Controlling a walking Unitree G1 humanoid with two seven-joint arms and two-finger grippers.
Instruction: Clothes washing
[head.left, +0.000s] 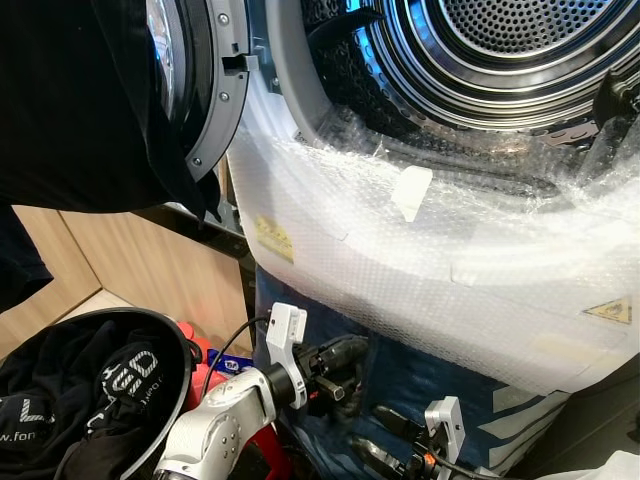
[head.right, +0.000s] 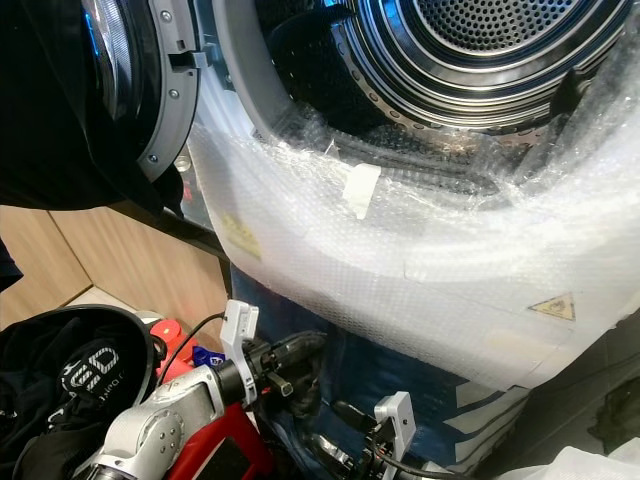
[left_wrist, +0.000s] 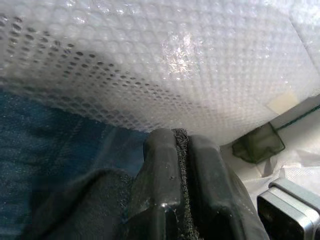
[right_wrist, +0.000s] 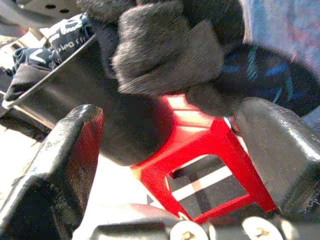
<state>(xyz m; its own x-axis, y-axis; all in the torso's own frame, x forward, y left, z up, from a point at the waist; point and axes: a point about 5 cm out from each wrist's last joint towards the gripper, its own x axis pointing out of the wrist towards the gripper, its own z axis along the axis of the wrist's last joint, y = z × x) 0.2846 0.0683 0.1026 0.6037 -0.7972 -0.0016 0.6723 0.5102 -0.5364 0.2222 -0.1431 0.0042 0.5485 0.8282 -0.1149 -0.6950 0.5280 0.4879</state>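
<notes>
The front-loading washer stands open, its steel drum (head.left: 500, 45) at the top and its door (head.left: 215, 90) swung to the left. Low in front of the machine, my left gripper (head.left: 345, 362) is shut on a dark grey cloth (left_wrist: 75, 200); fuzzy fabric is pinched between its fingers (left_wrist: 165, 165). Just to its right, my right gripper (head.left: 385, 440) is open, with that dark cloth (right_wrist: 165, 50) hanging bunched above the gap between its fingers (right_wrist: 75, 145). A black basket (head.left: 150, 316) at the lower left holds black printed clothes (head.left: 80, 390).
Bubble wrap (head.left: 400, 260) covers the washer's front below the opening, with a blue covering (head.left: 450, 370) under it. A red stool (right_wrist: 200, 135) stands beside the basket. Black fabric (head.left: 80, 100) hangs at the upper left by the door. Wooden panels (head.left: 140, 270) lie behind.
</notes>
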